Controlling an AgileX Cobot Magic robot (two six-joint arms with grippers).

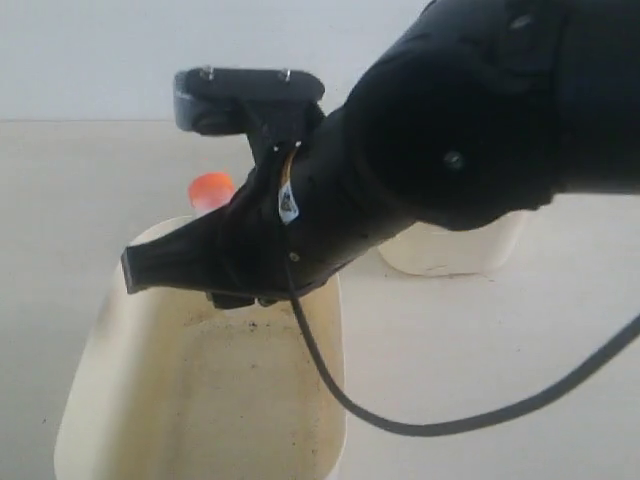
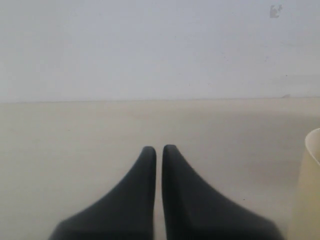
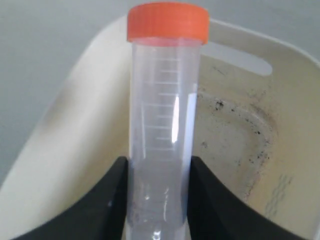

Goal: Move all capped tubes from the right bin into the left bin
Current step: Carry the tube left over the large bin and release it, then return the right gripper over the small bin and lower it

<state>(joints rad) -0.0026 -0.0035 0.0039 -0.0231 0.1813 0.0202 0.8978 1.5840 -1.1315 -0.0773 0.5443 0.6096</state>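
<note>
Desk (image 1: 480, 350): cream top, carries both bins. The left bin (image 1: 95, 350), the speckled dirty one, sits directly under the right hand (image 3: 160, 167). The right bin (image 1: 450, 250) is behind the arm and mostly hidden, so I can't see what's in it.

The right hand pinches one capped tube (image 3: 162, 110) low on its clear body, one finger each side. The tube sticks out past the fingertips, with the orange cap (image 3: 167, 22) at the far end over the bin's open mouth. The left hand (image 2: 158, 150) is pressed together with nothing in it; a cream bin rim shows just off to its side.

Handling call:
- **Weight:** the tube looks empty, so light.
- **Surface:** stiff plastic with a smooth round wall, likely slippery and prone to pivot in a two-point pinch.
- **Best hold:** mid-body across the diameter, or just under the cap, where the ridge stops slip.
- **Fragility:** not fragile; a short drop into the bin should be fine.
</note>
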